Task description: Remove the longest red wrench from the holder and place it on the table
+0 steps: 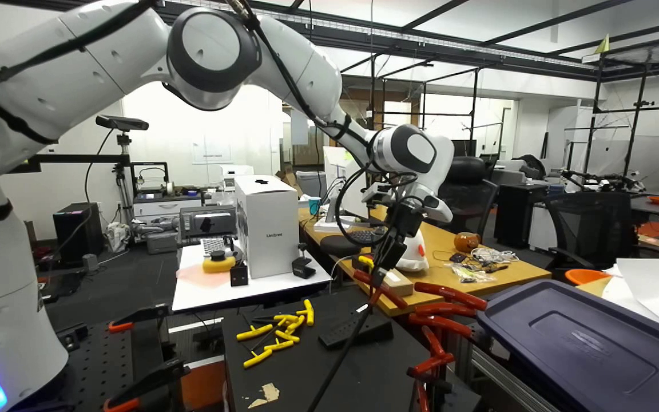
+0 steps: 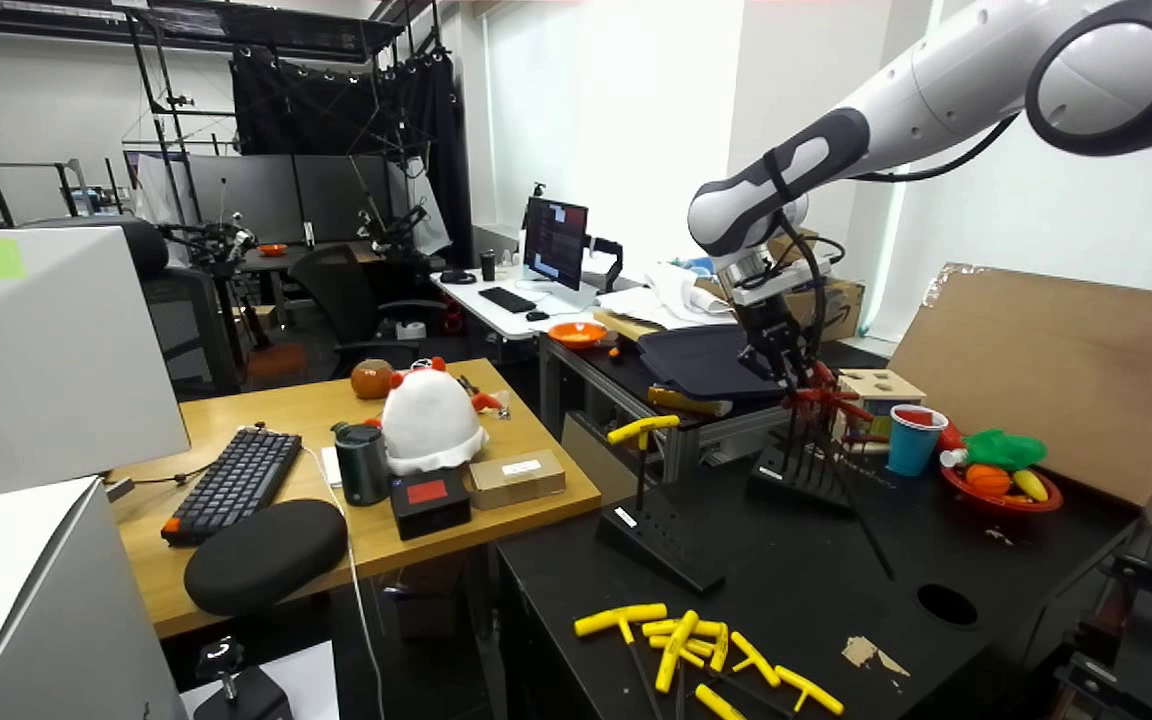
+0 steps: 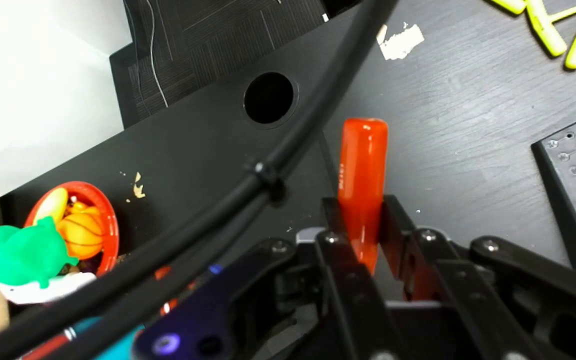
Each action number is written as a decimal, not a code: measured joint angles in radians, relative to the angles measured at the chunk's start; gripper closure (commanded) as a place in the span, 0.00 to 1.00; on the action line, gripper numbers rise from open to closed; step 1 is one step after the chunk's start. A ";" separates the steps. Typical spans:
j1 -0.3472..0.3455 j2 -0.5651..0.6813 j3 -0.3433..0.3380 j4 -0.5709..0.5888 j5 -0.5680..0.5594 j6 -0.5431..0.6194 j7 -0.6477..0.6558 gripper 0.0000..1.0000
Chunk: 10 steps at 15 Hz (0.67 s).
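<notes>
The longest red wrench [image 1: 393, 296] has a red T-handle and a long dark shaft. My gripper [image 1: 380, 278] is shut on its handle, which also shows in the wrist view [image 3: 363, 165]. The shaft slants down; in an exterior view its tip [image 2: 886, 570] lies in front of the holder [image 2: 804, 488], clear of the slots. I cannot tell whether the tip touches the black table [image 2: 766, 560]. Several shorter red wrenches [image 1: 443, 326] stand in the holder, their handles close beside and below my gripper [image 2: 796, 378]. My gripper partly hides them.
Loose yellow tools [image 1: 286, 329] lie on the table near a second dark rack [image 1: 358, 332], which holds one yellow tool [image 2: 642, 430]. A blue cup [image 2: 914, 445], a red bowl of toys [image 2: 1006, 500] and a wooden toy box [image 2: 881, 390] stand behind. The tabletop has a round hole [image 2: 946, 604].
</notes>
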 measured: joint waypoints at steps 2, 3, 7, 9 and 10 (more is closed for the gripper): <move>-0.002 0.026 0.000 0.031 0.003 -0.005 0.001 0.94; -0.003 0.038 0.000 0.048 0.004 -0.006 0.002 0.94; -0.008 0.083 0.000 0.116 0.004 -0.026 0.004 0.94; -0.013 0.107 0.000 0.150 0.004 -0.046 0.004 0.94; -0.015 0.119 0.000 0.165 0.004 -0.056 0.004 0.94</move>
